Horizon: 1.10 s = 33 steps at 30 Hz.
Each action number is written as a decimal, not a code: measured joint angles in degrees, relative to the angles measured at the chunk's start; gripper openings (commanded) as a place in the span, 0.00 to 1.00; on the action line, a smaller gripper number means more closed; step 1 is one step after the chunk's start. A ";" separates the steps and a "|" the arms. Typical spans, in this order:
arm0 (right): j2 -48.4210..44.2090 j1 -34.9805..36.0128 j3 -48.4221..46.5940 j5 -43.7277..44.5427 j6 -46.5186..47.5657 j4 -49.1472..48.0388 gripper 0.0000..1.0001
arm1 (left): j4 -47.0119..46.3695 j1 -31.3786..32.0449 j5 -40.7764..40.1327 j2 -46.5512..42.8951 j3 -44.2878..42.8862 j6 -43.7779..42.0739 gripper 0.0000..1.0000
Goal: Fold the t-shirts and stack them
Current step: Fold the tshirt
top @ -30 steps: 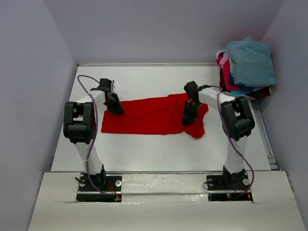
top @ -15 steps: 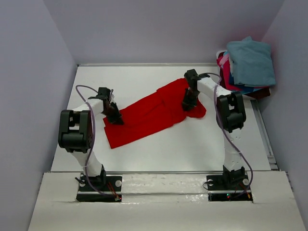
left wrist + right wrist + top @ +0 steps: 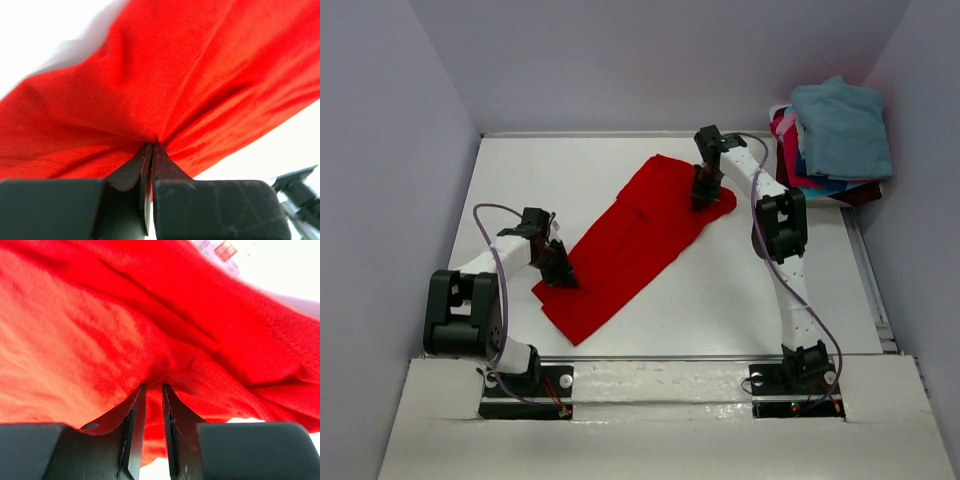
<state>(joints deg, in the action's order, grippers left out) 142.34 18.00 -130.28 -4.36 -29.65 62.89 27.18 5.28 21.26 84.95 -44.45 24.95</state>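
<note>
Now red shirt (image 3: 630, 245): swung from level to slanting, seven to one o'clock.
Left gripper (image 3: 152, 145): gripping near end.
Right gripper (image 3: 153, 386): pressing on far end.
Meaning: realigned for folding.

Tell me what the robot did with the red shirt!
The red t-shirt swung from lying sideways to slanting across the table. The right gripper dragged its end toward the far wall; the left gripper pulled its end toward the near edge. The left is pinched shut on it; the right is part open. The pile of shirts at the far right stayed put.

white table (image 3: 700, 300) between plain grey walls (image 3: 670, 60).
</note>
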 measured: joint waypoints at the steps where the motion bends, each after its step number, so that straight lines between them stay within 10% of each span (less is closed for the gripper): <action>1: 0.42 0.00 -0.59 -0.15 0.35 0.02 0.26 | 0.17 0.46 0.15 -0.79 0.59 0.00 0.11; 13: 4.28 -0.02 -6.99 -2.47 5.86 -0.11 0.39 | 6.05 6.62 2.12 -13.49 6.99 0.66 0.12; 21: 5.68 0.07 -10.05 -2.73 7.82 -1.27 0.46 | 10.54 8.76 0.79 -16.81 6.91 0.83 0.35; 33: -1.55 0.04 1.86 -0.79 7.58 -3.98 0.60 | 11.98 10.82 -4.50 -6.38 -13.33 -1.27 0.41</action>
<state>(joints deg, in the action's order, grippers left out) 140.79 18.04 -128.42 -5.15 -22.06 58.92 39.16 16.10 16.75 78.56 -57.78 23.68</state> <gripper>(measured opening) 0.578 0.408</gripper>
